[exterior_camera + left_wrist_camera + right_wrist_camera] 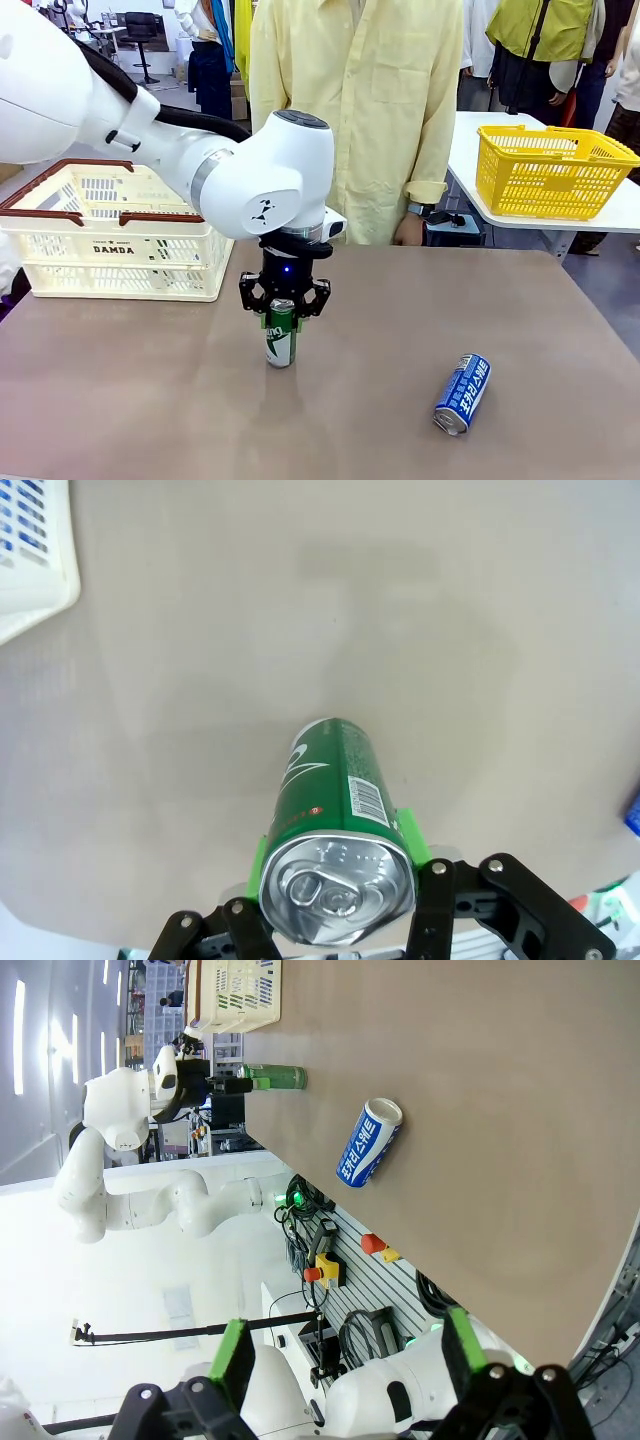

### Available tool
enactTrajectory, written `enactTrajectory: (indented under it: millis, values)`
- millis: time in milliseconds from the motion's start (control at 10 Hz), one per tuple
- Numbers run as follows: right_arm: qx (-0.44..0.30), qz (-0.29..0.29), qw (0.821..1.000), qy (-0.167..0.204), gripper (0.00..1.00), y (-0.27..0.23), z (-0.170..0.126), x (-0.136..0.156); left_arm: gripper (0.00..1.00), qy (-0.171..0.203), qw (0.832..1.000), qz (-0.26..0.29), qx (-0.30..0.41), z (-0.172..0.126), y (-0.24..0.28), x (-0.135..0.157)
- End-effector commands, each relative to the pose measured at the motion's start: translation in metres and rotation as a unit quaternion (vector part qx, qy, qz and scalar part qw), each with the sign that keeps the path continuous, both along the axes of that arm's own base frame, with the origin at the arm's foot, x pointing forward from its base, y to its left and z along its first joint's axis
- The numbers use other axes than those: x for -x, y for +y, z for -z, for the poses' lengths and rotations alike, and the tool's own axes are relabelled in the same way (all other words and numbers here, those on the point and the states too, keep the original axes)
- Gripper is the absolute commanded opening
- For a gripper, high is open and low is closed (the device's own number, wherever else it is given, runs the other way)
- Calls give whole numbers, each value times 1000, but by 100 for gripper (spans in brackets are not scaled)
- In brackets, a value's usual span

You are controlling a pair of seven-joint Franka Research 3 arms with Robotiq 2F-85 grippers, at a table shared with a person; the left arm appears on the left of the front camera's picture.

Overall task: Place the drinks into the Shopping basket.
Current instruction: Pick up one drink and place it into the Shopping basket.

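While standing upright, green can (280, 342): pinched near its top by the left gripper (284, 316) for lifting.
Right gripper (347, 1355): spread, nothing held.
Shopping basket (120, 262): set nearby to receive it.

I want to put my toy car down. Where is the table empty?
The bare patch lies in front of the Shopping basket, left of the green can. Another lies between that can and the lying blue can, and one behind the blue can, toward the far right corner. It is crowded around the green can, where the left gripper grips it.
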State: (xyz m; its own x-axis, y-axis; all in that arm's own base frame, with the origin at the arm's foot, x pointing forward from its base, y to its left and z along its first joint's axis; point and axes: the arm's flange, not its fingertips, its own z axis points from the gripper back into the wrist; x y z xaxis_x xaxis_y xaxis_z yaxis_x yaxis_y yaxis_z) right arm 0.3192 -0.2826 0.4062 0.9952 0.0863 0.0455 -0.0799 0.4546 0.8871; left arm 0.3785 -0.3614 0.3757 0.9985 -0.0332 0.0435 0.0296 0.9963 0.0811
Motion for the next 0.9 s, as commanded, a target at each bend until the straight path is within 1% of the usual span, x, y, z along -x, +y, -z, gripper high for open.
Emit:
enactTrajectory:
  millis: [0,100,200,300,400,500,600,700,800]
  values:
    - [8,-4,1000,-5,100,0,-1,1,0,-49,999,-4,0,-47,23,-9]
    - [8,-4,1000,-5,100,0,-1,1,0,-80,997,2,12,-103,57,-28]
    - [8,-4,1000,-5,100,0,-1,1,0,-104,994,-23,2,-140,80,-43]
    - [8,-4,1000,-5,100,0,-1,1,0,-128,991,-25,14,-198,119,-70]
    - [8,-4,1000,-5,100,0,-1,1,0,-170,983,-70,-24,-235,158,-95]
    - [8,-4,1000,-5,100,0,-1,1,0,-191,978,-85,-15,-256,201,-117]
    - [8,-4,1000,-5,100,0,-1,1,0,-208,972,-112,17,-265,244,-130]
    - [8,-4,1000,-5,100,0,-1,1,0,-200,964,-176,-4,-258,277,-142]
    - [8,-4,1000,-5,100,0,-1,1,0,-176,963,-202,8,-240,304,-151]
